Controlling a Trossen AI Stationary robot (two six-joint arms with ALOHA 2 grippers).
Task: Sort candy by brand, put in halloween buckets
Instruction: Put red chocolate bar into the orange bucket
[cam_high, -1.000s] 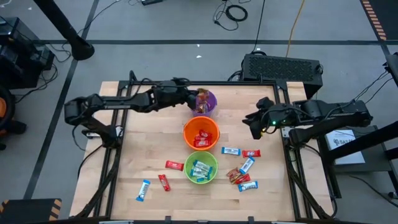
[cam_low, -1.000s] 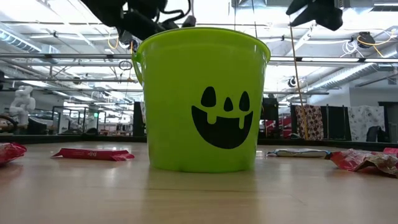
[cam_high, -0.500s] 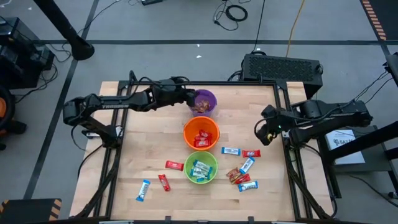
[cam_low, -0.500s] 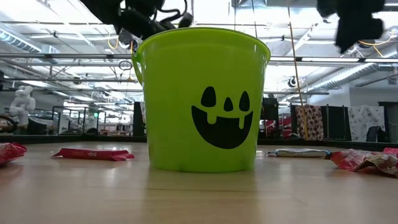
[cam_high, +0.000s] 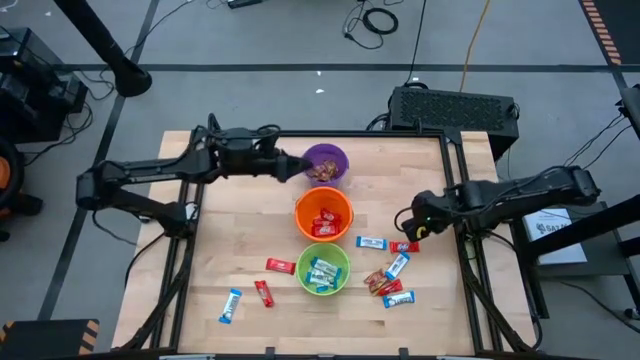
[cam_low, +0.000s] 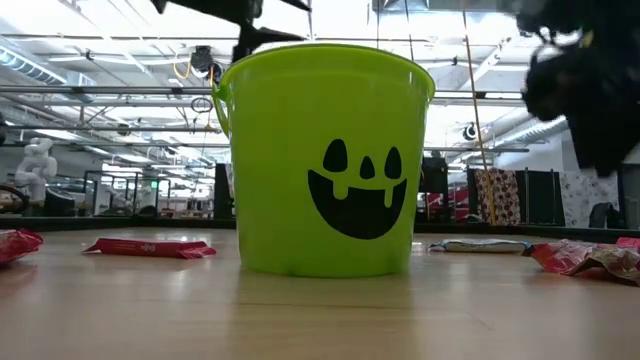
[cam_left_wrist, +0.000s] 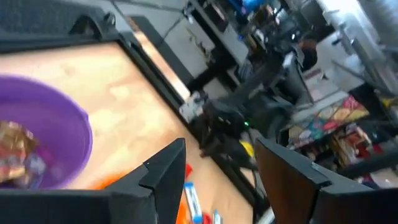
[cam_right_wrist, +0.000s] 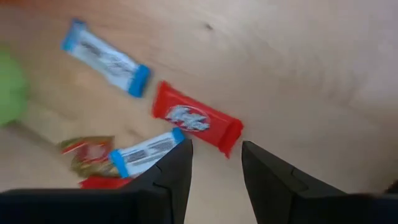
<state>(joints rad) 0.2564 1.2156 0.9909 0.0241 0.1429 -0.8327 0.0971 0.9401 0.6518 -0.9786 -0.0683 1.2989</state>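
- The left gripper (cam_high: 298, 170), fingers spread and empty, is being held beside the round purple plastic bucket (cam_high: 327, 160) (near the tabletop's far edge).
- The right gripper (cam_high: 405, 222), fingers parted, is being held over a red wrapped mini bar (cam_right_wrist: 196, 118) toward the right edge.

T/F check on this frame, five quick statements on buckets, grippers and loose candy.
1. The orange bucket sits between the purple bucket and the green bucket. True.
2. The left gripper holds a candy. False: its fingers are open and empty, beside the purple bucket.
3. The right gripper is open above a red bar. True.
4. The orange bucket holds blue-and-white bars. False: red ones.
5. The table has no loose candy left. False: several bars lie on both sides of the green bucket.
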